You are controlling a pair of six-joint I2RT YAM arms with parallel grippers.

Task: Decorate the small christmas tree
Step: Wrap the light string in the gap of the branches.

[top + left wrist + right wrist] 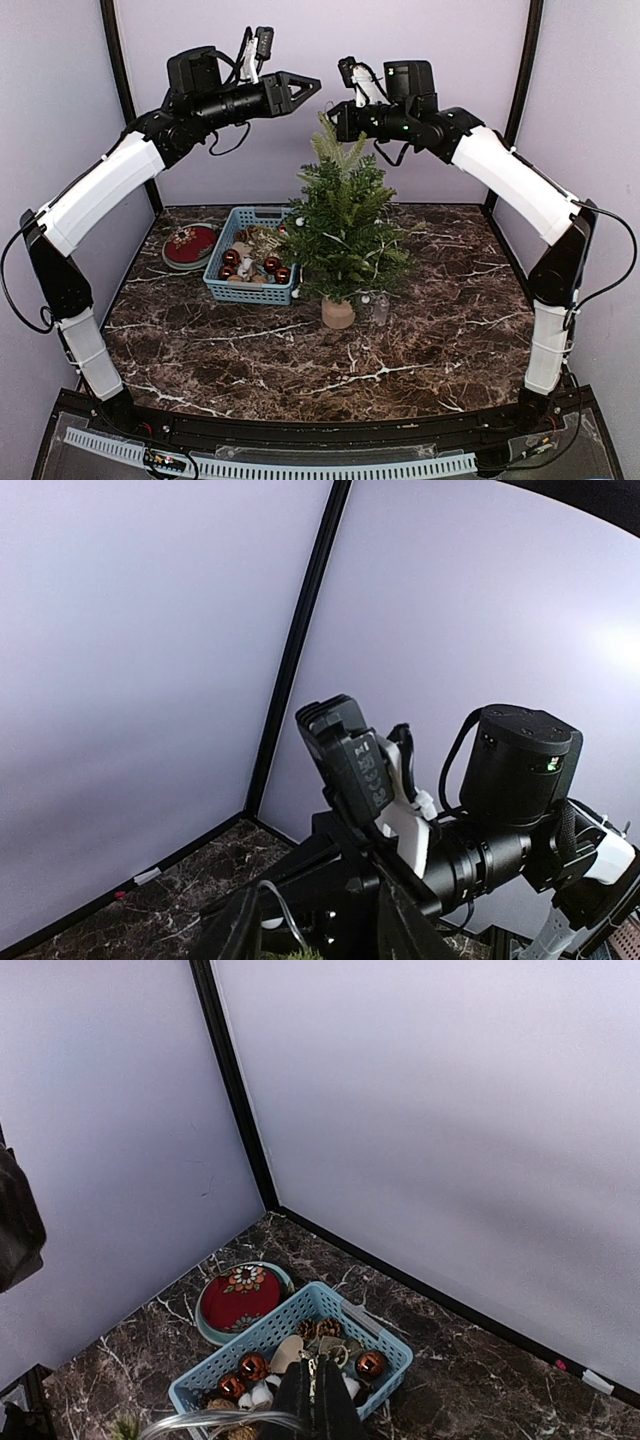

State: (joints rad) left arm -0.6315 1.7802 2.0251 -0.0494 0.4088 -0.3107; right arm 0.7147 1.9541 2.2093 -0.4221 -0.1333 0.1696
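Note:
The small christmas tree (340, 232) stands mid-table on a pale wooden base (338, 313); its green tip (300, 950) just shows at the bottom of the left wrist view. Both arms are raised above the treetop, facing each other. My left gripper (312, 88) (318, 935) is open, its dark fingers (236, 930) apart, with the right gripper close in front. My right gripper (333, 118) (320, 1365) is shut, fingers pressed together. A thin grey wire (215, 1420) (278, 905) loops beside its fingers; whether it is pinched I cannot tell.
A blue basket (222, 285) (240, 1350) left of the tree holds copper baubles (370, 1364), pine cones (318, 1328) and white balls. A red floral plate (190, 245) (240, 1298) lies beyond it. A small clear object (380, 308) stands by the tree base. Walls close the back.

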